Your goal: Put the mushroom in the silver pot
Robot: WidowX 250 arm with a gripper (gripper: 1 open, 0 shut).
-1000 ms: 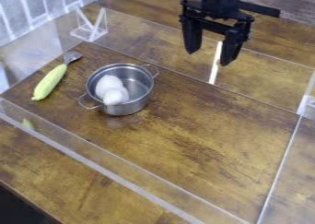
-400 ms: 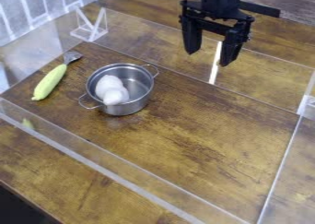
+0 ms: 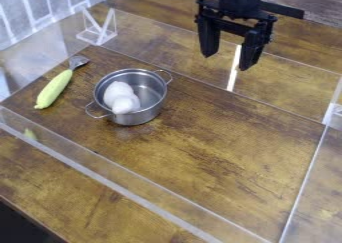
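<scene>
The silver pot (image 3: 131, 95) stands left of centre on the wooden table, with two small loop handles. Inside it lies the mushroom (image 3: 120, 96), a smooth white rounded lump resting on the pot's bottom. My gripper (image 3: 230, 53) hangs above the table at the upper right, well away from the pot. Its two black fingers point down and stand apart, open, with nothing between them.
A yellow-green corn-like piece (image 3: 54, 88) lies at the left, near a small grey object (image 3: 79, 63). Clear acrylic walls (image 3: 174, 215) border the work area. A clear stand (image 3: 96, 28) sits at the back left.
</scene>
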